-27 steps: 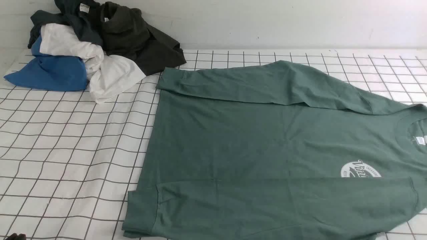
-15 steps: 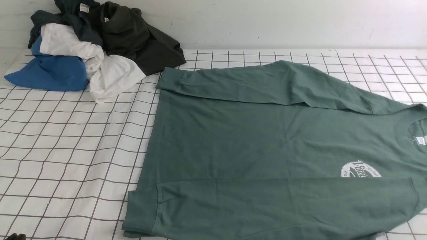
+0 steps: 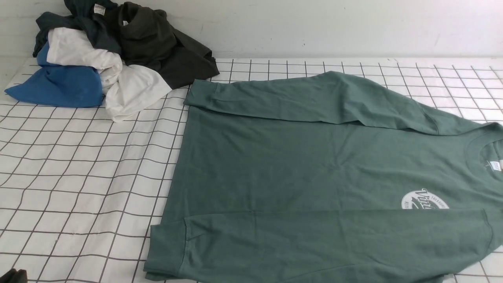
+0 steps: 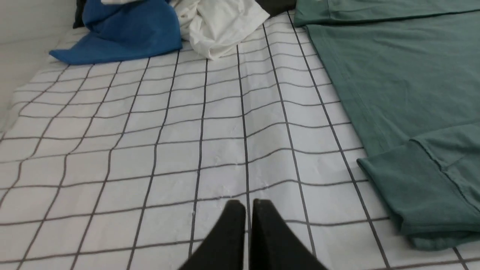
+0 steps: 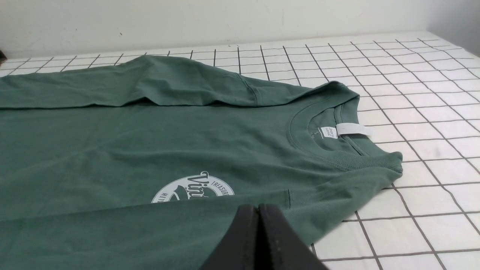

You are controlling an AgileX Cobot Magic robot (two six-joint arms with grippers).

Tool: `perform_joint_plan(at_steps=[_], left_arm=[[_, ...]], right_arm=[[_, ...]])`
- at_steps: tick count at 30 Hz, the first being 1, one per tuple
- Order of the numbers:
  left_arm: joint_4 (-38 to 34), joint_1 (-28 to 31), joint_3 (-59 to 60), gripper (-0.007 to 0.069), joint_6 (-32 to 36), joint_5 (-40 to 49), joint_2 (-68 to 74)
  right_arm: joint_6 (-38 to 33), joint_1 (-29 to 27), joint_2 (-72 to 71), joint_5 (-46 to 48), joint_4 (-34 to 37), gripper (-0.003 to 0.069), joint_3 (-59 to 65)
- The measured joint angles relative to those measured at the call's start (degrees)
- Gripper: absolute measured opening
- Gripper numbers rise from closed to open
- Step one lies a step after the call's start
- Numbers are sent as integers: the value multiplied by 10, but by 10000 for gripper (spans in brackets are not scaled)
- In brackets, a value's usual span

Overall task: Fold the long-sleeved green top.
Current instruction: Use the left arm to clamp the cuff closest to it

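Note:
The green long-sleeved top (image 3: pixel 314 169) lies flat on the grid cloth, neck to the right and hem to the left. Both sleeves are folded in along the body. The near sleeve covers the lower part of the white round logo (image 3: pixel 424 200). My left gripper (image 4: pixel 248 202) is shut and holds nothing. It hovers over bare cloth, left of the near cuff (image 4: pixel 405 187), and only a dark tip (image 3: pixel 13 276) shows in the front view. My right gripper (image 5: pixel 258 206) is shut over the near sleeve, close to the shoulder and below the logo (image 5: pixel 195 187), with nothing visible between its jaws.
A pile of clothes sits at the back left: a blue garment (image 3: pixel 59 86), a white one (image 3: pixel 129 90) and a dark olive-black one (image 3: pixel 165 47) touching the far cuff's corner. The white grid cloth (image 3: pixel 78 177) covers the table. A wall runs along the back.
The dark tip of my left gripper has crept slightly further into the front view's bottom left corner. The top and the pile have not moved.

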Motion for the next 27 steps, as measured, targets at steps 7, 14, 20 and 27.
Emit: perform_joint_plan(at_steps=[7, 14, 20, 27], left_arm=[[0, 0, 1, 12, 1, -140, 0], [0, 0, 1, 12, 0, -338, 0], [0, 0, 1, 12, -98, -572, 0], [9, 0, -108, -8, -141, -429, 74]], right_arm=[[0, 0, 0, -11, -8, -13, 1], [0, 0, 0, -209, -21, -13, 1], [42, 0, 0, -448, -37, -13, 1], [59, 0, 36, -540, -35, -13, -7]])
